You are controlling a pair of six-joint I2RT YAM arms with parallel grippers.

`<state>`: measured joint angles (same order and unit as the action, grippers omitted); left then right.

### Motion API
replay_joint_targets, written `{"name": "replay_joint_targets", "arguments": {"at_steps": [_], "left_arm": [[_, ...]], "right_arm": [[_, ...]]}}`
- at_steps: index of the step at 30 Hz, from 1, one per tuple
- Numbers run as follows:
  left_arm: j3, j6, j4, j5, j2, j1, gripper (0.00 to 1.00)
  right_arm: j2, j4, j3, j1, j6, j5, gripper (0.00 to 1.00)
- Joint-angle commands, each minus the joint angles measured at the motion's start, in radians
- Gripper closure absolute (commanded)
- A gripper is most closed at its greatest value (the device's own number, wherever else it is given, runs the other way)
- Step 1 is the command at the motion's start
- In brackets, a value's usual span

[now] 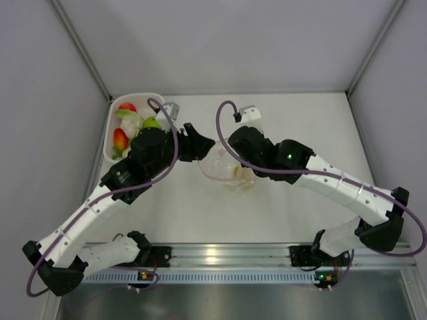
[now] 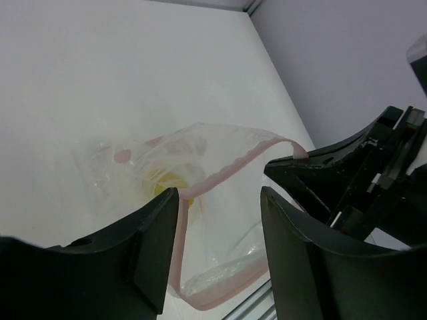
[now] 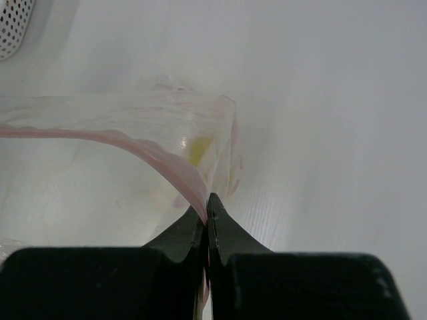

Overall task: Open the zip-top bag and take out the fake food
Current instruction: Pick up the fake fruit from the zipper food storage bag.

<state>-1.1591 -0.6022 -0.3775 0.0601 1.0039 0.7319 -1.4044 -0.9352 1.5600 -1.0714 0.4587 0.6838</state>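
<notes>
The zip-top bag lies mid-table, mouth pulled open, its pinkish strip arching up. A yellow piece of fake food sits inside it and also shows in the right wrist view. My left gripper stands open at the bag's mouth, one side of the strip running along its left finger, nothing clamped. My right gripper is shut on the strip's far side and holds it up. From above, the left gripper and the right gripper meet over the bag. More fake food, red, green and white, lies in the basket.
A white perforated basket stands at the back left, close behind the left arm; its corner shows in the right wrist view. Grey walls close the table on three sides. A metal rail runs along the near edge.
</notes>
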Motion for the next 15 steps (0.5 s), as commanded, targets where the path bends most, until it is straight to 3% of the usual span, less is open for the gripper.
{"name": "replay_joint_targets", "arguments": {"at_steps": [1, 6, 12, 15], "left_arm": [[-0.063, 0.001, 0.014, 0.0, -0.039, 0.003, 0.43], [-0.085, -0.028, 0.023, -0.108, -0.013, 0.006, 0.51], [-0.074, -0.048, 0.049, -0.109, 0.055, 0.066, 0.79], [-0.048, -0.05, 0.095, -0.115, 0.076, 0.096, 0.87]], "right_arm": [[-0.011, 0.065, 0.058, -0.001, 0.014, 0.008, 1.0], [-0.022, 0.096, 0.06, 0.008, 0.017, 0.005, 1.0], [-0.039, 0.134, 0.057, 0.025, 0.021, -0.019, 1.0], [-0.045, 0.148, 0.054, 0.036, 0.024, -0.044, 1.0]]}}
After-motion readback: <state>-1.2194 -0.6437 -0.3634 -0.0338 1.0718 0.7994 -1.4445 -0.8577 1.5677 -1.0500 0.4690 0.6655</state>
